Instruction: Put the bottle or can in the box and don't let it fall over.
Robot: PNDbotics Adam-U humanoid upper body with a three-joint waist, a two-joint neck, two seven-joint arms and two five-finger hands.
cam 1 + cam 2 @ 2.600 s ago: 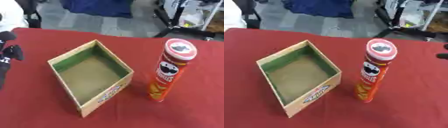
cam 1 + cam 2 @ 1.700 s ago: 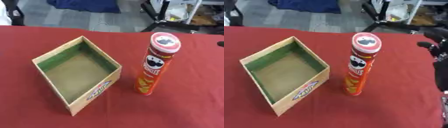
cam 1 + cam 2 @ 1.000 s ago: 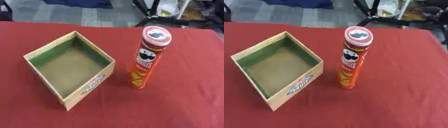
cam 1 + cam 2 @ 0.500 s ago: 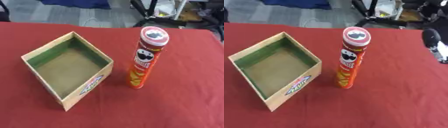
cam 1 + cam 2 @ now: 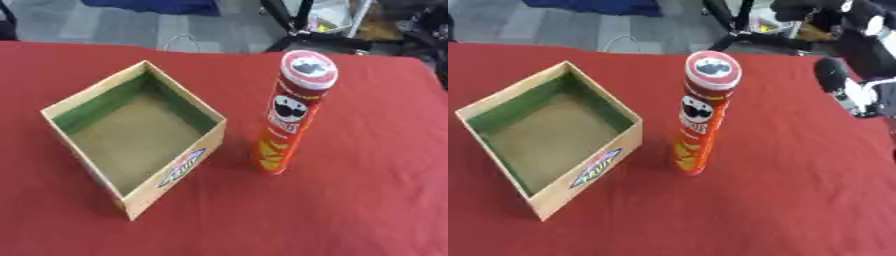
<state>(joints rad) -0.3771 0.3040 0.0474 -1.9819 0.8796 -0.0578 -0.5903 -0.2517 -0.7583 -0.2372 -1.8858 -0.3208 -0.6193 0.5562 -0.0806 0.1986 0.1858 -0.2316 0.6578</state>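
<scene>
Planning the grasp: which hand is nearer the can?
Right. The right hand hovers to the right of the upright can, apart from it; the left hand shows in no view.

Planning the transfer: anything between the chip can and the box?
Nothing visible. The chip can stands upright just right of the box, only bare red tablecloth between them. The box is open-topped, with nothing inside.

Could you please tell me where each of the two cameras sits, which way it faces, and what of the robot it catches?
Left eye view: in the head, looking down at the box and upright can on the red table; no robot part shows.
Right eye view: beside it, same downward look; the right hand enters at the right edge, blurred.
Both share box, can and table.
</scene>
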